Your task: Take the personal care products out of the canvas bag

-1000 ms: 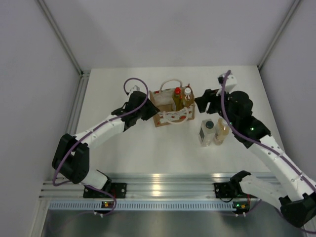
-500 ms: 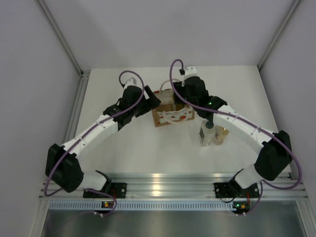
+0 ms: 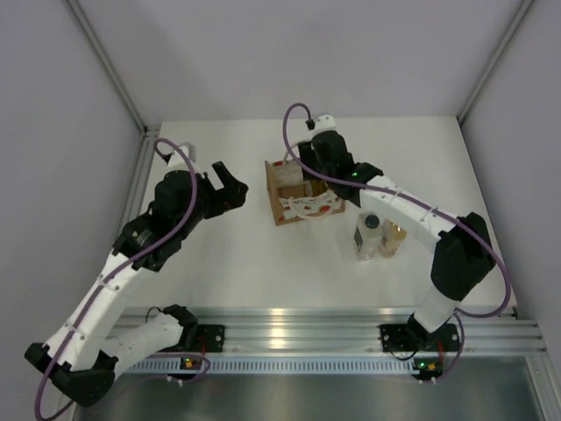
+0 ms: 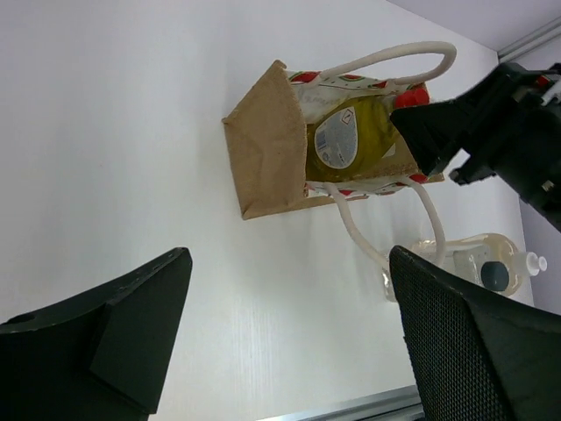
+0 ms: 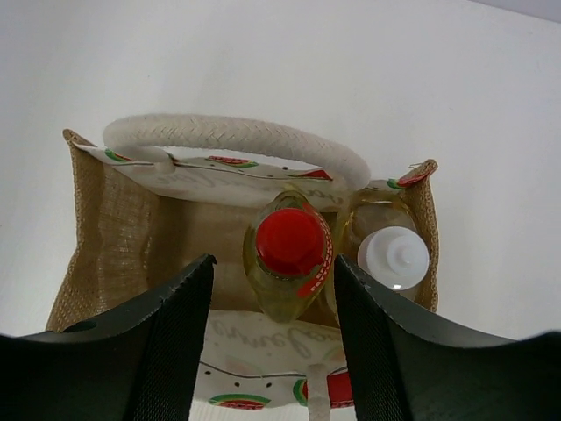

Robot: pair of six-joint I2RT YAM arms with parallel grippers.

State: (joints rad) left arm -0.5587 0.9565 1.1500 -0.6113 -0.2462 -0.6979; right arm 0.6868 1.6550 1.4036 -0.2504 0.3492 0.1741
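Observation:
The canvas bag (image 3: 305, 209) stands upright mid-table. Inside it are a yellow bottle with a red cap (image 5: 289, 241) and an amber bottle with a white cap (image 5: 393, 257). My right gripper (image 5: 273, 267) hangs open just above the bag's mouth, a finger on either side of the yellow bottle and gaps showing to both. My left gripper (image 3: 231, 184) is open and empty, off to the left of the bag (image 4: 263, 153). A clear bottle with a dark cap (image 3: 368, 235) and an amber bottle (image 3: 394, 239) stand on the table right of the bag.
The bag's white loop handles (image 5: 237, 140) arch over its mouth, and one (image 4: 355, 232) droops over the bag's front side. Grey walls enclose the table on three sides. A metal rail (image 3: 289, 338) runs along the near edge.
My left gripper has opened and pulled back left from the bag's side. My right arm has swung in from the right and come down over the bag's mouth, its jaws narrowing.

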